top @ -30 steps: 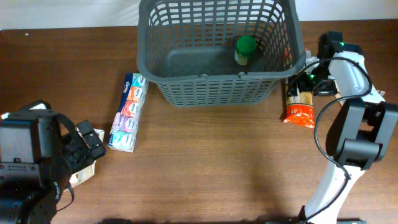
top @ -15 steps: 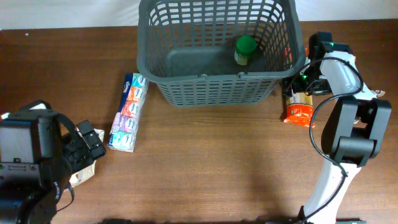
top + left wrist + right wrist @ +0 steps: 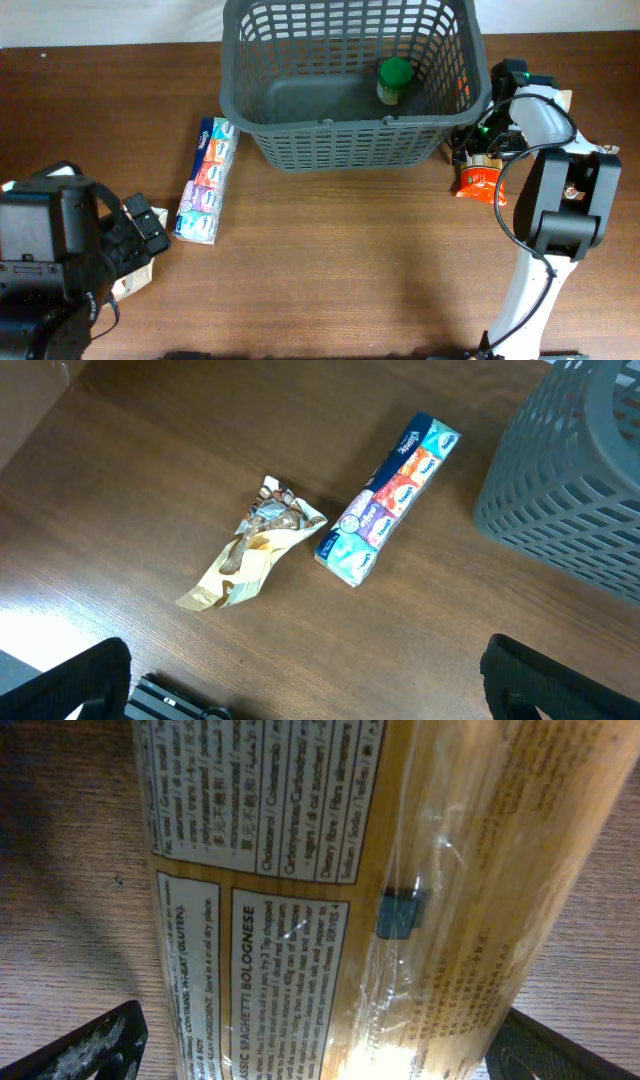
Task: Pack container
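Note:
The dark grey basket [image 3: 350,130] stands at the table's back centre, with a green-lidded jar [image 3: 393,80] inside it. The basket's corner also shows in the left wrist view [image 3: 580,480]. A spaghetti pack [image 3: 482,175] lies just right of the basket and fills the right wrist view [image 3: 330,870]. My right gripper [image 3: 485,140] is low over it, and in its own view the gripper [image 3: 335,1055] is open with a finger on each side of the pack. My left gripper [image 3: 150,230] is open and empty at the front left, as its own view [image 3: 315,690] shows.
A colourful tissue pack [image 3: 205,180] lies left of the basket and shows in the left wrist view [image 3: 390,510]. A crumpled gold snack wrapper [image 3: 250,550] lies beside it, near my left arm [image 3: 50,270]. The right arm's cable [image 3: 515,200] loops over the table.
My right gripper has moved left and down onto the spaghetti pack beside the basket. The left arm has not moved.

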`<state>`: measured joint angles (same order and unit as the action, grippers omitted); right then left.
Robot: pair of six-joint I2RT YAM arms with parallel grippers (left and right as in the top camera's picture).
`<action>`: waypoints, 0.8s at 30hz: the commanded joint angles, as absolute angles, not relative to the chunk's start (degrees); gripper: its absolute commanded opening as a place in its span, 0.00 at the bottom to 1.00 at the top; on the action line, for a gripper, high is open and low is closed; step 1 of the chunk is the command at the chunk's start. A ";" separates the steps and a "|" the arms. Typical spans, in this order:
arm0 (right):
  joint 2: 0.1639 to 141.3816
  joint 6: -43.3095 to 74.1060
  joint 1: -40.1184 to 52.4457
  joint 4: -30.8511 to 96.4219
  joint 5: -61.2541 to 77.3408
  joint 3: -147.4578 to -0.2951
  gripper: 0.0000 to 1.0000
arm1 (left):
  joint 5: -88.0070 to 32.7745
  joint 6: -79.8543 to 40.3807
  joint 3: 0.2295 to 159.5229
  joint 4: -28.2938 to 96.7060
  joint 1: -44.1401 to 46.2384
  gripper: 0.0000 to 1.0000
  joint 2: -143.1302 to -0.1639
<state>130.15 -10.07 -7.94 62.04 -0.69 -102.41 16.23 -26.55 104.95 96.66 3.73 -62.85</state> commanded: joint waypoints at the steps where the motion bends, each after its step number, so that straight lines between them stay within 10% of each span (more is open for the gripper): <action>1: 131.00 -9.63 -7.57 61.89 -2.02 -102.21 0.99 | 15.84 -25.80 105.06 96.68 3.42 1.00 -62.83; 24: 131.70 -9.63 -9.39 61.52 -2.15 -101.78 0.99 | 15.84 -25.78 105.06 96.68 3.42 1.00 -62.83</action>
<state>130.23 -10.04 -9.34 61.60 -1.52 -102.41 16.23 -26.55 104.95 96.66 3.73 -62.85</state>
